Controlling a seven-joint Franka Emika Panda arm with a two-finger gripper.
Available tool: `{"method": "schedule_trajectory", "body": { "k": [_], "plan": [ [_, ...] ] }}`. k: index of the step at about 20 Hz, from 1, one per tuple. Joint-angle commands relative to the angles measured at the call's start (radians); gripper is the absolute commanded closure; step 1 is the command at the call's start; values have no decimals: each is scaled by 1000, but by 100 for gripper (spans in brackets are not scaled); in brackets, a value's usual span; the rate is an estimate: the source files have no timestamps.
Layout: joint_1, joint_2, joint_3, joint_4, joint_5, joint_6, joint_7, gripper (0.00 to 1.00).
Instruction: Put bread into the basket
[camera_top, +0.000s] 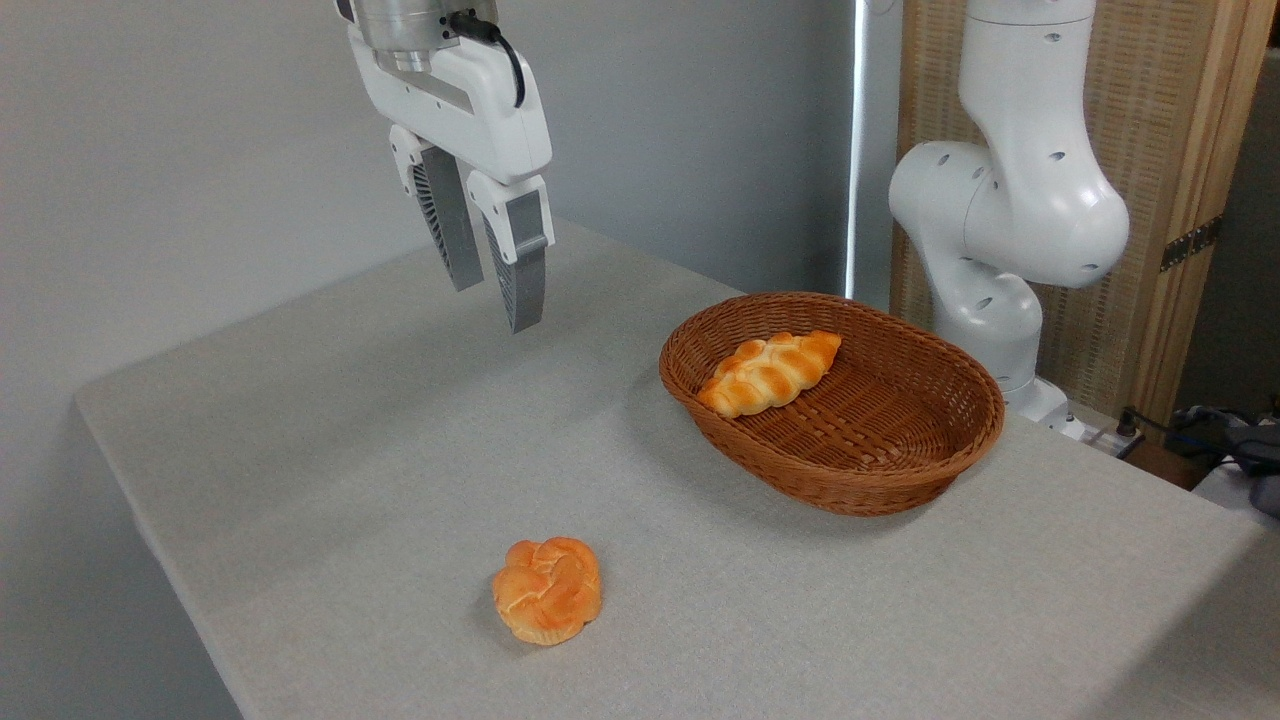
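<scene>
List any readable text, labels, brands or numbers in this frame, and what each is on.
None readable.
End effector: white housing, no visible marking.
Robot arm: plain white, no logo showing.
Basket, bread, round bun, table: no print or labels.
Clutter at the right edge: too small and dark to tell.

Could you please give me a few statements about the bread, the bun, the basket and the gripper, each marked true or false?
1. The braided bread lies inside the basket. True.
2. The round bun is in the basket. False: it sits on the table, in front of the basket.
3. The gripper holds nothing. True.
4. The gripper touches the table. False: it hangs above it, fingers apart.
</scene>
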Motion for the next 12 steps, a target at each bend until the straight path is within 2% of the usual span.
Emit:
{"method": "schedule_trajectory", "body": {
  "k": [1, 4, 8, 12],
  "plan": [
    [10, 2, -11, 20, 12, -36, -18, 0],
    [10, 1, -11, 20, 31, -37, -18, 0],
    [13, -10, -9, 17, 31, -37, -12, 0],
    [46, -13, -14, 19, 28, -36, -13, 0]
  ]
}}
